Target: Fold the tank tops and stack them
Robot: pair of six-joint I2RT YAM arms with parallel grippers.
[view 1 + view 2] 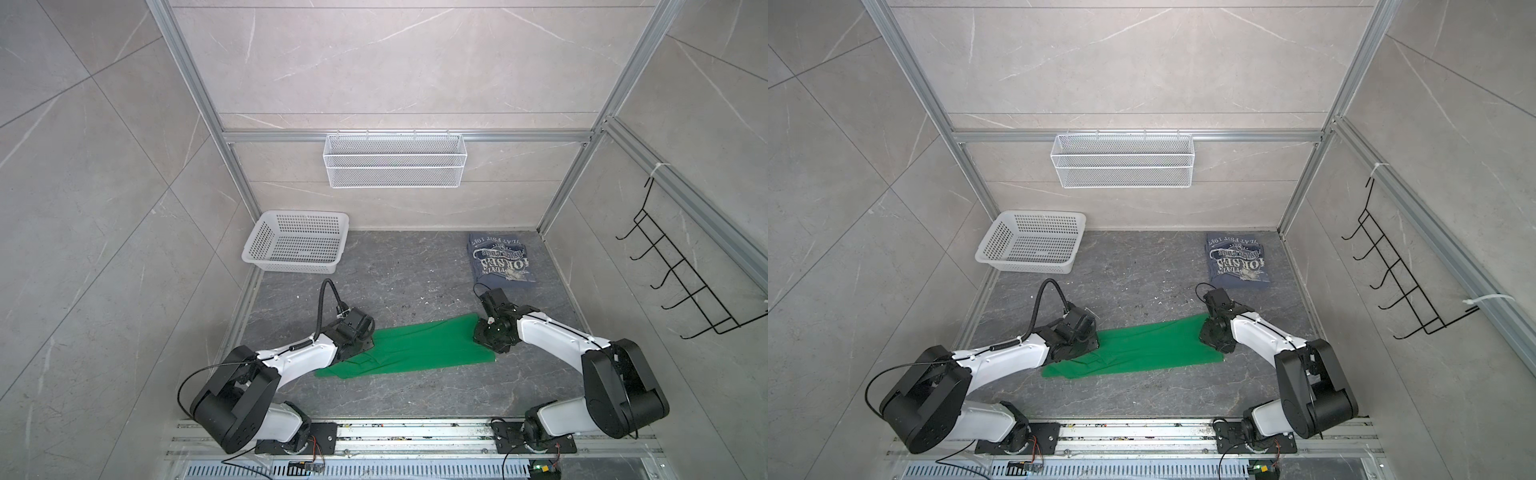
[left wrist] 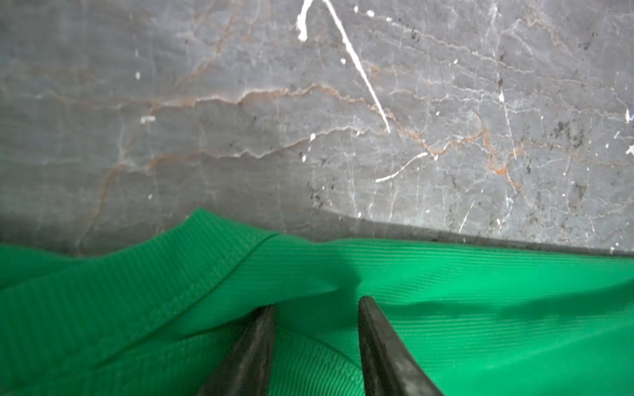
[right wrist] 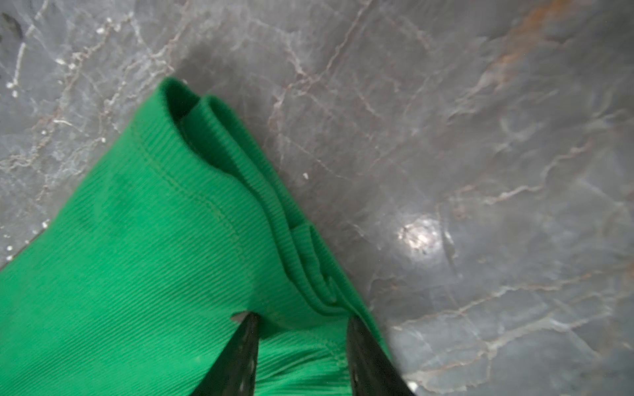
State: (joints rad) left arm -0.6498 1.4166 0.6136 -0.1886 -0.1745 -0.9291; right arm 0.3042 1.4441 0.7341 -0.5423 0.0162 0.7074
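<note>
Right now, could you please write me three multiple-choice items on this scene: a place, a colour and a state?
1. Where is the blue tank top? A in the basket; B far right on the table; C on the hooks.
2. What colour is the top at the left gripper and right gripper? A green; B red; C white.
3. The blue tank top is: A hanging; B balled up; C folded flat.
B: it lies near the right wall. A: both wrist views show the green tank top. C: it forms a neat rectangle.
</note>
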